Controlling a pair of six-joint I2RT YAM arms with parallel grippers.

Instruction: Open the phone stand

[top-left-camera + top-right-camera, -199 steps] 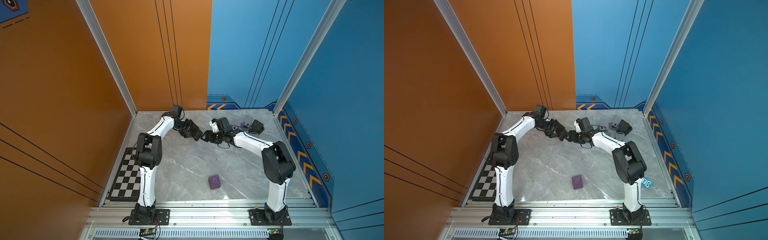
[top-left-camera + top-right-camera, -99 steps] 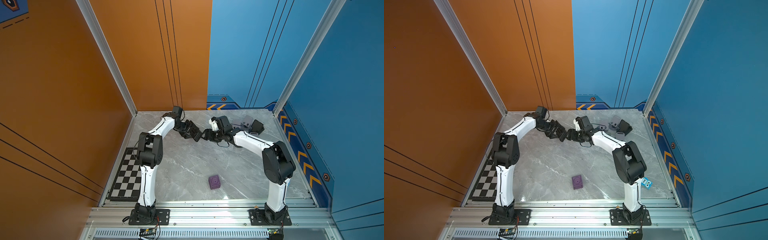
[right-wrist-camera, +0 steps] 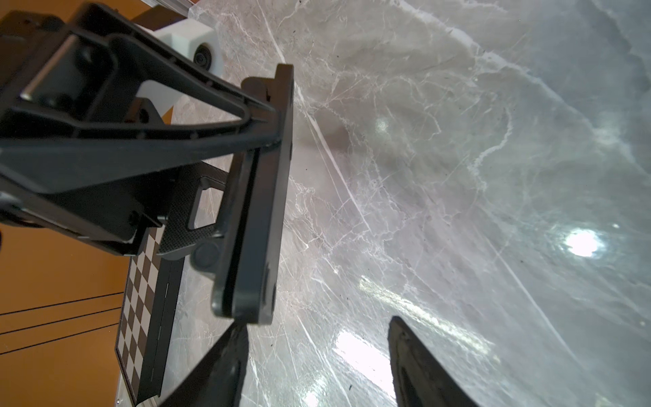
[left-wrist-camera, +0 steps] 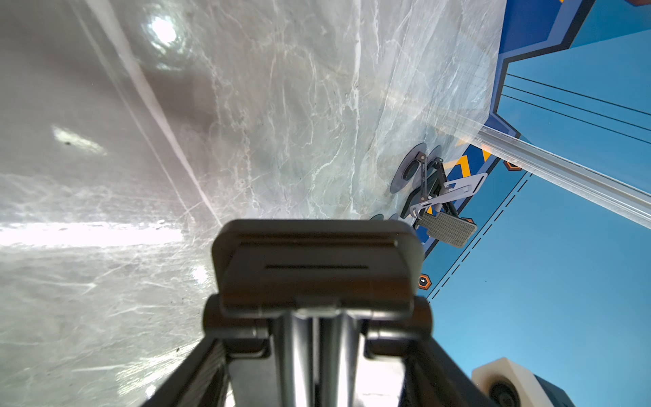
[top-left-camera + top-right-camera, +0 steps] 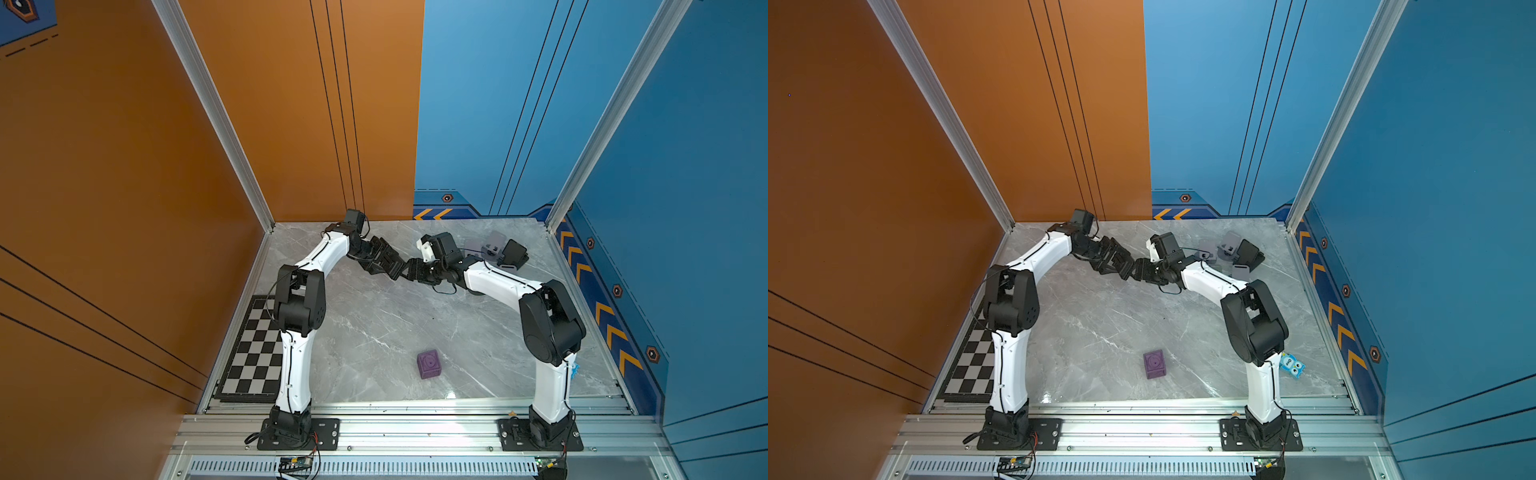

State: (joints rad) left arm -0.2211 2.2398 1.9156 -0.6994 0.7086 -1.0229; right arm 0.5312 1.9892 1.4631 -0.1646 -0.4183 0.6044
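Left gripper (image 4: 318,317) clamps folded black phone stand (image 4: 317,260) above marble table (image 3: 458,176). Right gripper (image 3: 317,322) jaws apart, one fingertip (image 3: 236,341) just beside stand's edge. Open tabletop beyond.

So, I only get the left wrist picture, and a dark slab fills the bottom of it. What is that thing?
Observer: That is the phone stand, held in the left gripper. The right wrist view shows it edge-on: two thin plates folded flat together.
Operator: Is the other arm gripping it too?
Observer: No. On the right gripper the fingers stand wide apart, with the stand's end close by one fingertip. Whether they touch I cannot tell.
Operator: Anything else around that I'm missing?
Observer: A purple cube sits near the front edge, seen in both top views.
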